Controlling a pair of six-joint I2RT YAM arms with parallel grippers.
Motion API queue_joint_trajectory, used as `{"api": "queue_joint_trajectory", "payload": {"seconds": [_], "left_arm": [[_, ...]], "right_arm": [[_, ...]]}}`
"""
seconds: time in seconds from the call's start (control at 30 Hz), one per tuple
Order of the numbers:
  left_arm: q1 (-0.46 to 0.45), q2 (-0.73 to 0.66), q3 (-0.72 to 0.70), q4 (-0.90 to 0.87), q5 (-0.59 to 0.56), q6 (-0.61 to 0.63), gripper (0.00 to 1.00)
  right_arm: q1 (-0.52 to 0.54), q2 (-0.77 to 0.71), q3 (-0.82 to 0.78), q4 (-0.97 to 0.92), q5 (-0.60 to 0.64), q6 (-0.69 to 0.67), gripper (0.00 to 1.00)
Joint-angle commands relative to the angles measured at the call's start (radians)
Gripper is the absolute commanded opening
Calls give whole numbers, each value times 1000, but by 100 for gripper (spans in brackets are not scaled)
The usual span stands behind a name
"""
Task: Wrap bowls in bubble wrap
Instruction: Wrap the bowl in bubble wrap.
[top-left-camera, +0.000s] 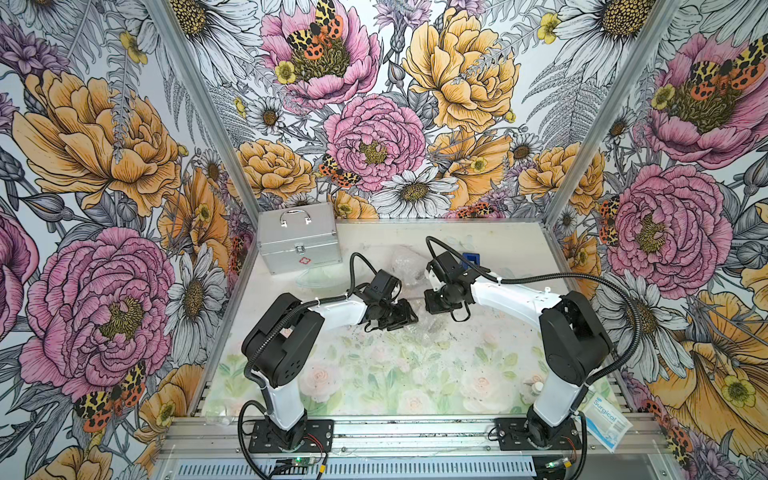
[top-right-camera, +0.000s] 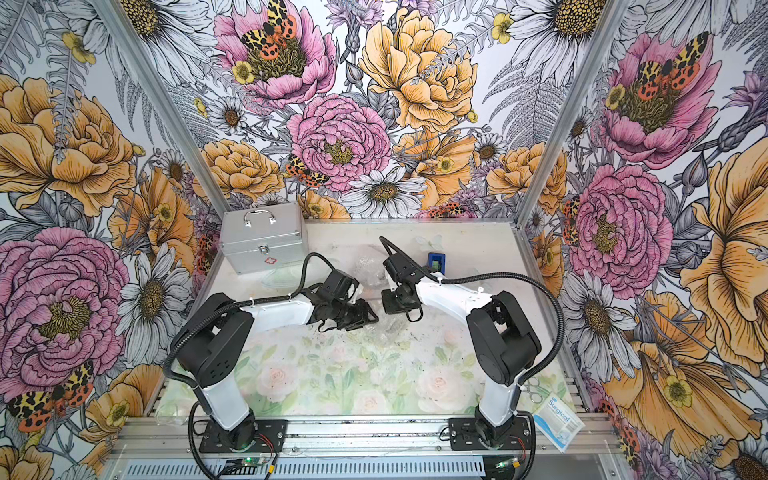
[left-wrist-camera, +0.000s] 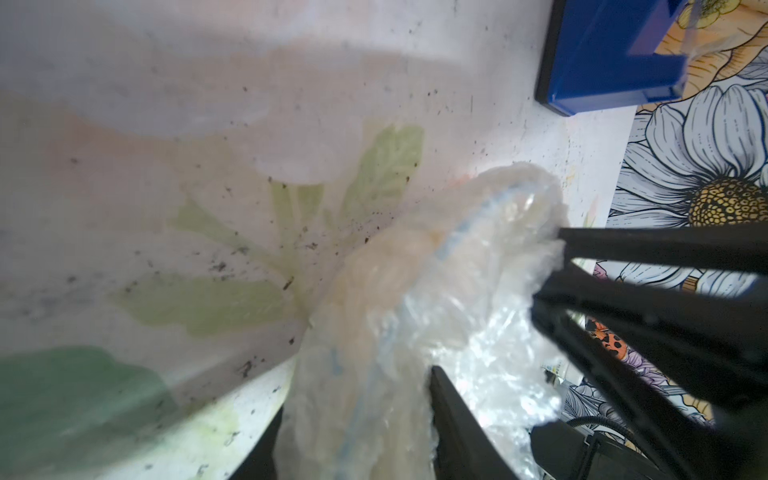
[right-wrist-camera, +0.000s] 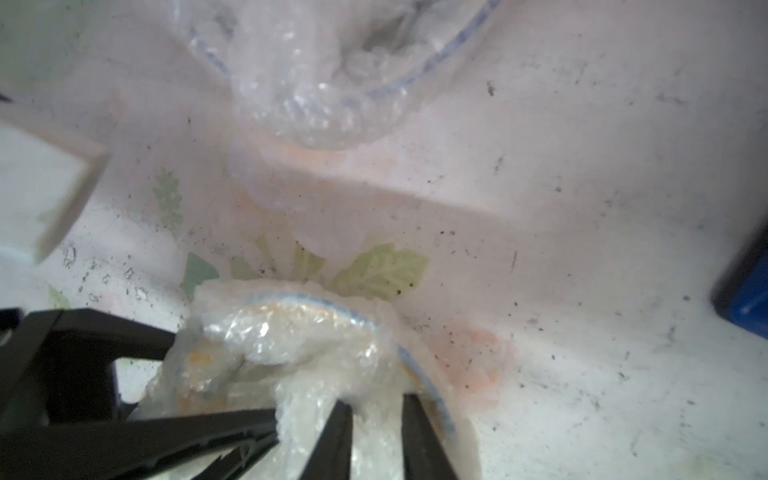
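One bowl is bundled in bubble wrap, and its blue rim shows through the plastic. My left gripper is shut on this wrapped bowl, which fills the gap between its jaws. My right gripper is shut on a fold of the bubble wrap at the bundle's edge. In both top views the two grippers meet at mid-table, the left gripper facing the right gripper, and they hide the bundle. A second wrapped bowl lies farther back, seen as a crinkled bundle.
A silver case stands at the back left. A blue tape dispenser sits behind the right arm. A surgical packet hangs over the front right edge. A clear plastic piece lies at the front left.
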Motion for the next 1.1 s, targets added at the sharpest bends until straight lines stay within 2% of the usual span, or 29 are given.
{"api": "queue_joint_trajectory", "payload": {"seconds": [0.0, 0.03, 0.1, 0.27, 0.37, 0.43, 0.53, 0.67, 0.83, 1.07], "left_arm": [[5, 15, 22, -54, -26, 56, 43], [6, 15, 25, -57, -28, 61, 43], [5, 12, 30, -68, -34, 69, 47], [20, -68, 10, -109, -89, 48, 66], [25, -200, -71, -98, -139, -30, 76], [12, -282, -145, -54, -143, -114, 79], [-15, -330, -235, 59, -114, -210, 81], [5, -272, -265, 218, -47, -269, 83], [16, -153, -232, 398, 10, -313, 83], [-24, -45, -191, 428, 12, -307, 80]], "right_arm": [[-12, 17, 0, -2, 19, 2, 9], [-12, 20, -7, 2, 6, 7, 4], [-10, 20, -25, 17, -18, 28, 0], [4, -4, -99, 74, -43, 151, 0], [18, -31, -145, 107, -31, 249, 0], [24, -56, -187, 147, -39, 326, 0], [30, -100, -240, 196, -33, 413, 0], [29, -146, -272, 229, -26, 462, 0], [20, -171, -260, 227, -27, 466, 0], [18, -158, -252, 229, -40, 470, 0]]}}
